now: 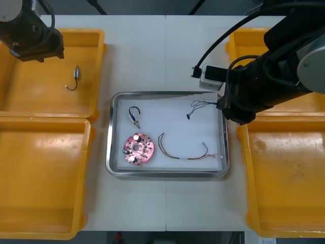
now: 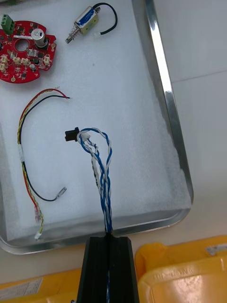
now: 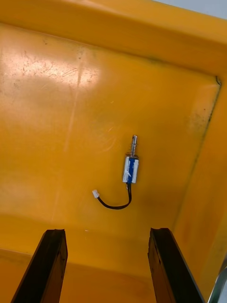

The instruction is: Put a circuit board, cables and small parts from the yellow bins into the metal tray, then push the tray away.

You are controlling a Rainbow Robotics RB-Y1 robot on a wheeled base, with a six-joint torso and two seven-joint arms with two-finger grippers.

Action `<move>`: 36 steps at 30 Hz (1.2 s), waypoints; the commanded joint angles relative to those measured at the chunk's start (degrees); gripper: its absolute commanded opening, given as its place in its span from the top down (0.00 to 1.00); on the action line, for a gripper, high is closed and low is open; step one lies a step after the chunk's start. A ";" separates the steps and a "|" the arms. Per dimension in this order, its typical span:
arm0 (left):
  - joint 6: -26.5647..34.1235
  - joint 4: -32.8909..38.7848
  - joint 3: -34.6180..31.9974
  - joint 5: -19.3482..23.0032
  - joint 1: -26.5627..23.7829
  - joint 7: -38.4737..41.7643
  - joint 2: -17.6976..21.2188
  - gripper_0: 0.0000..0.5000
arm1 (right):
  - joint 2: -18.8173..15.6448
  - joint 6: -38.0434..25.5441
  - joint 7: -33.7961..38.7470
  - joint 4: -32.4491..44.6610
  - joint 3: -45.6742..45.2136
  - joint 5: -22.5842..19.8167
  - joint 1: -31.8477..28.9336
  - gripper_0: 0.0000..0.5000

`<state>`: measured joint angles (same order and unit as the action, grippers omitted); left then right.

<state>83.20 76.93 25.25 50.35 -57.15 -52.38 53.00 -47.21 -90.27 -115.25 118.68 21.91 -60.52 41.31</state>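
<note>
The metal tray (image 1: 167, 94) has a white inside and holds a round red circuit board (image 1: 138, 148), a small metal part (image 1: 134, 117) with a black lead, and a red and yellow cable (image 1: 185, 154). My right gripper (image 2: 109, 240) is at the tray's right rim (image 2: 166, 97), shut on a twisted blue and white cable (image 2: 102, 173). The cable's black plug end hangs above the tray floor. My left gripper (image 3: 107, 232) hangs open above another small metal part (image 3: 131, 168) in the far left yellow bin (image 1: 35, 96).
Two yellow bins flank the tray on each side. The near left bin (image 1: 40, 178) and near right bin (image 1: 284, 178) look bare. My right arm (image 1: 269, 76) covers much of the far right bin (image 1: 244, 40). Bare table lies beyond the tray.
</note>
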 commanded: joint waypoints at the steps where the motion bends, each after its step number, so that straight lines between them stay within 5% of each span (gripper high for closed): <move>1: -3.40 -2.40 0.59 0.89 -2.88 -2.90 1.76 0.00 | -2.09 3.17 -1.82 0.41 5.43 1.98 1.32 1.00; 10: -13.94 -8.55 8.41 3.71 -2.79 -2.20 -0.70 0.00 | -0.77 10.56 -3.31 -9.17 15.36 2.42 8.00 1.00; 17: -20.45 -11.71 12.63 1.51 -2.88 -1.93 -2.72 0.00 | 2.65 13.02 -4.98 -17.61 18.70 3.83 12.66 1.00; 29: -27.21 -12.24 16.50 0.28 -2.79 -1.50 -3.95 0.00 | 8.89 16.09 -7.09 -27.89 22.56 6.29 16.70 1.00; 36: -29.06 -13.47 17.38 -0.51 -2.71 -1.58 -4.48 0.00 | 9.60 16.27 -7.01 -28.07 24.32 7.17 16.70 1.00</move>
<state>54.86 64.04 42.35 50.82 -57.17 -52.39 49.46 -38.46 -74.63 -120.65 90.20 45.02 -53.62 55.44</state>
